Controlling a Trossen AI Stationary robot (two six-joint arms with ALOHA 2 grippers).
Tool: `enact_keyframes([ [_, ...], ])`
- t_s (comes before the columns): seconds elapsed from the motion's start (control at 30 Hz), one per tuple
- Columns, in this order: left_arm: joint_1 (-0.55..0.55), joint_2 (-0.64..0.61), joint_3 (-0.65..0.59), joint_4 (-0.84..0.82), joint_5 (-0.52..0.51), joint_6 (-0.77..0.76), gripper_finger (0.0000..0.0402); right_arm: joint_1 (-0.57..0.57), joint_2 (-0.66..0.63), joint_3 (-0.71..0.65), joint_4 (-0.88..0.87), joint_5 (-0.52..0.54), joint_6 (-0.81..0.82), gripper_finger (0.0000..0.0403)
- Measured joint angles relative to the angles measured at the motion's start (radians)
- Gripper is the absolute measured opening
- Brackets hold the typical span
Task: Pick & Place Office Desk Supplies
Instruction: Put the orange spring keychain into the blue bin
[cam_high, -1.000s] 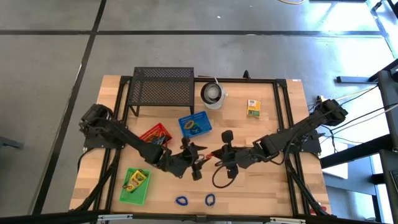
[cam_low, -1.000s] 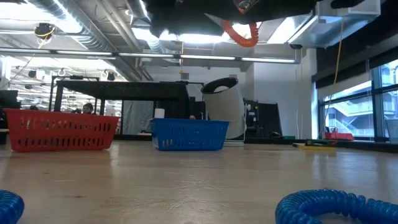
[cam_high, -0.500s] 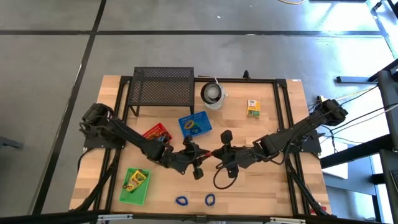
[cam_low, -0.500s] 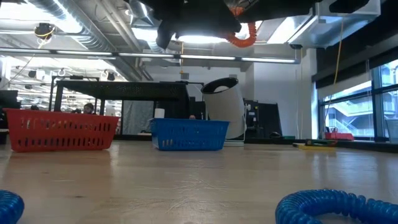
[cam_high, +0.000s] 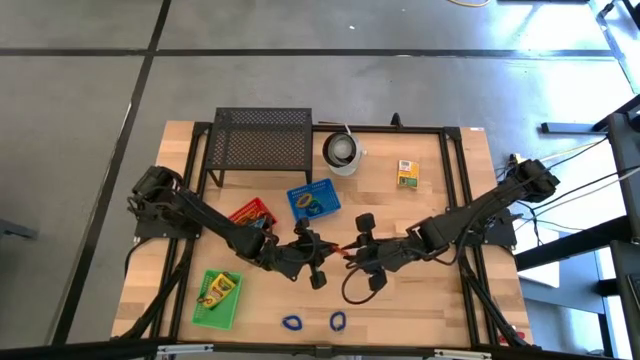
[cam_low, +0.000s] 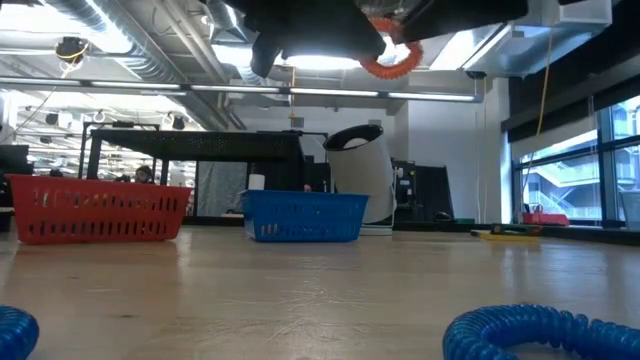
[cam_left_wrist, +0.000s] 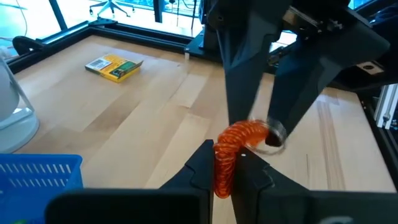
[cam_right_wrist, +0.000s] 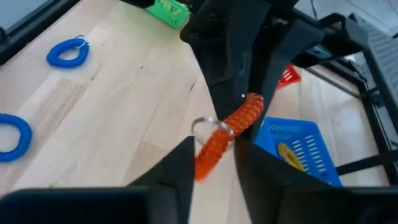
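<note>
Between the two grippers, above the middle of the table, an orange coil loop (cam_left_wrist: 235, 144) hung in the air. The left gripper (cam_left_wrist: 227, 175) had its fingers pressed together on one end of the coil. The right gripper (cam_right_wrist: 214, 154) had its fingers slightly apart around the other end, where a small metal ring (cam_right_wrist: 203, 126) showed; whether they were gripping it or letting go could not be told.

This looked like a hand-over of the loop from the right arm to the left. The next move would call for the right fingers to part fully and back off, leaving the left arm to carry the coil toward a basket.

Near the left arm sat a red basket (cam_high: 249, 214) and a blue basket (cam_high: 314, 200), with a green tray (cam_high: 217, 299) holding a crayon box (cam_high: 219, 289) toward the front edge. Two blue coil loops (cam_high: 292, 323) lay at the front, well apart from the grippers. Another yellow-and-green crayon box (cam_high: 407, 173) lay at the far right, near the white cup (cam_high: 343, 151).
</note>
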Motion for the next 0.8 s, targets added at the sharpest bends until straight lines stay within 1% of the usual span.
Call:
enact_keyframes([
  [0.2, 0.000, 0.000, 0.000, -0.002, -0.002, 0.000, 0.0022, 0.037, -0.044, 0.000, -0.035, 0.088, 0.028, 0.0201],
  [0.3, 0.000, 0.000, 0.000, -0.010, -0.006, -0.001, 0.0022, 0.062, -0.082, 0.000, -0.062, 0.104, 0.085, 0.0238],
  [0.37, 0.000, 0.000, 0.000, -0.011, -0.022, -0.001, 0.0022, 0.080, -0.105, 0.000, -0.088, 0.103, 0.144, 0.0255],
  [0.53, 0.002, 0.000, 0.000, -0.030, -0.066, -0.001, 0.0023, 0.120, -0.137, 0.000, -0.151, 0.043, 0.323, 0.0271],
  [0.67, 0.022, 0.000, 0.000, -0.056, -0.077, -0.001, 0.0027, 0.144, -0.134, 0.000, -0.202, -0.014, 0.430, 0.0267],
  [0.8, 0.067, 0.000, 0.001, -0.160, -0.098, -0.011, 0.0027, 0.164, -0.115, 0.000, -0.234, -0.027, 0.509, 0.0258],
])
